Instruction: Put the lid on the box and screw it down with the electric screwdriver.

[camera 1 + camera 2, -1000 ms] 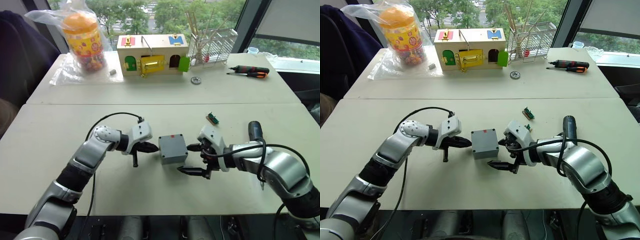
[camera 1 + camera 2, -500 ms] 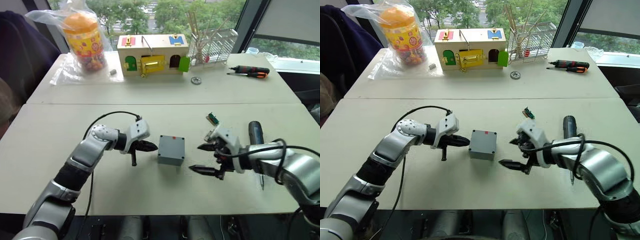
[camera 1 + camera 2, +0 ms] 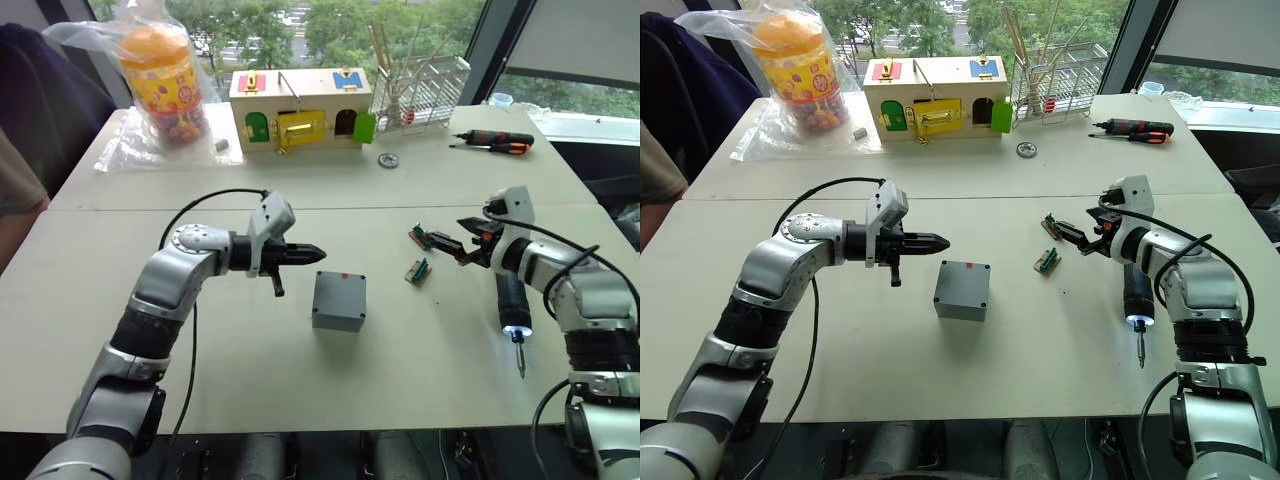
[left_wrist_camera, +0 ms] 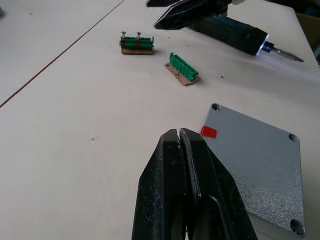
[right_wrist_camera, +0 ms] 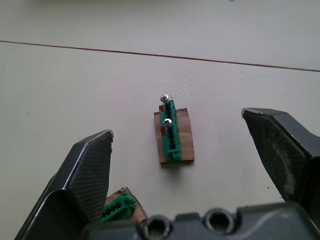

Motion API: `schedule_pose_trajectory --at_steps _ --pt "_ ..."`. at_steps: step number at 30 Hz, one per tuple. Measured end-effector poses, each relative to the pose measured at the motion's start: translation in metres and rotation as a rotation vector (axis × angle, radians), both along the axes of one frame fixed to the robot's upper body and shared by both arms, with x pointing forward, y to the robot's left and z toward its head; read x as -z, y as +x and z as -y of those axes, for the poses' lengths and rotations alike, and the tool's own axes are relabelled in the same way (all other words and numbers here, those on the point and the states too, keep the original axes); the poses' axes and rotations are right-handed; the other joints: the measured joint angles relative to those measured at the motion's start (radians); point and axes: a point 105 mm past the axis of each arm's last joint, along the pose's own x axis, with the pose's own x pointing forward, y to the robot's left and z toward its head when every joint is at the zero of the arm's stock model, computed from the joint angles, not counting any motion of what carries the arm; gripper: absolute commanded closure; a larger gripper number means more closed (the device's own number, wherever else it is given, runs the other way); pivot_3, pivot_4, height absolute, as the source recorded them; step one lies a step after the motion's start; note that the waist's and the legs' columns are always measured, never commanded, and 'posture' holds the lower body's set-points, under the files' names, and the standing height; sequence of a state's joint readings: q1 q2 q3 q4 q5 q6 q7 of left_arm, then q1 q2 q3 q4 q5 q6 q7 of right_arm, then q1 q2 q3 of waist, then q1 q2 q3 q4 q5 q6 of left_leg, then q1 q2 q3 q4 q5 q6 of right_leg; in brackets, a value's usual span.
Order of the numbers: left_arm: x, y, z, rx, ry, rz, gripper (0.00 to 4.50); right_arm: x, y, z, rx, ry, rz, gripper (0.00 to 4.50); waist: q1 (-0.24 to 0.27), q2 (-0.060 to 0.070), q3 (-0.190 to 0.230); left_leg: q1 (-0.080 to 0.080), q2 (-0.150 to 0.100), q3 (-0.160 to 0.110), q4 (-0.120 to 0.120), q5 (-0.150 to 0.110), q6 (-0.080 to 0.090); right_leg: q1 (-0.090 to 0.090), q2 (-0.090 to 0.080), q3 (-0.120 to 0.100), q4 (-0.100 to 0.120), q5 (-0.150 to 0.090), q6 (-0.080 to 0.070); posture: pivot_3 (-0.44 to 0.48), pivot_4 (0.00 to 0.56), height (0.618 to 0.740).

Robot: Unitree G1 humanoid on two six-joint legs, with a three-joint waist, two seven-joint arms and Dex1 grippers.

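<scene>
Left wrist view reveals three corner holes in the lid [image 4: 260, 160] seated on the box [image 3: 339, 301], mid-worktop [image 3: 250, 370]. Two green connectors [image 5: 171, 131] are counted beneath the wide-open, empty right pincer [image 3: 466, 240]. The left pincer [image 3: 310, 254] is closed, empty. The electric screwdriver [image 3: 511, 305] is lit.
</scene>
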State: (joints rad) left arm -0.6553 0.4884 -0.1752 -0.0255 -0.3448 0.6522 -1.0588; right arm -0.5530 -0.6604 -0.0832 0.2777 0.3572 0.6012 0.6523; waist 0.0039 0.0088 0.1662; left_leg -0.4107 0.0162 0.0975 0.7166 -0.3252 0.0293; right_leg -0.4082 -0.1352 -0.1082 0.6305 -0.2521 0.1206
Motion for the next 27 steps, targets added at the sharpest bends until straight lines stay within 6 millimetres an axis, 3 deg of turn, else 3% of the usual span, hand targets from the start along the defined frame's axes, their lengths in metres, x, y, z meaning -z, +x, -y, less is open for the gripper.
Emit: schedule_pose_trajectory --at_steps 4,18,21,23,27 --pt "0.004 -0.005 0.0 -0.006 -0.003 -0.011 4.5 0.009 0.008 0.0 0.0 -0.017 0.004 2.85 0.003 0.0 0.0 0.0 0.0 0.0 0.0 0.0 0.0 0.0 0.0 0.0 0.0 0.0 0.0 0.0 0.15 0.711" --pt "0.008 -0.008 0.0 -0.018 0.003 -0.027 4.5 0.014 0.012 -0.004 -0.008 -0.032 0.011 2.85 0.003 0.0 0.0 0.0 0.0 0.0 0.0 0.0 -0.001 0.0 0.0 0.0 0.0 0.0 0.0 0.0 0.15 0.711" --pt "0.009 -0.008 0.0 -0.016 0.004 -0.028 4.5 0.014 0.014 -0.005 -0.007 -0.023 0.012 3.64 0.002 0.0 0.0 0.0 0.0 0.0 0.0 0.0 -0.001 0.0 0.0 0.0 0.0 0.0 0.0 0.0 0.15 0.711" --pt "0.009 -0.008 0.0 -0.016 0.005 -0.028 4.5 0.012 0.015 -0.007 -0.01 -0.015 0.018 4.44 0.001 0.0 0.0 0.0 0.0 0.0 0.0 0.0 -0.001 0.0 0.0 0.0 0.0 0.0 0.0 0.0 0.15 0.711" --pt "0.01 -0.009 0.0 -0.015 0.006 -0.031 4.5 0.011 0.015 -0.007 -0.009 -0.008 0.023 4.44 0.002 0.0 0.0 0.0 0.0 0.0 0.0 0.0 -0.001 0.0 0.0 0.0 0.0 0.0 0.0 0.0 0.15 0.711"
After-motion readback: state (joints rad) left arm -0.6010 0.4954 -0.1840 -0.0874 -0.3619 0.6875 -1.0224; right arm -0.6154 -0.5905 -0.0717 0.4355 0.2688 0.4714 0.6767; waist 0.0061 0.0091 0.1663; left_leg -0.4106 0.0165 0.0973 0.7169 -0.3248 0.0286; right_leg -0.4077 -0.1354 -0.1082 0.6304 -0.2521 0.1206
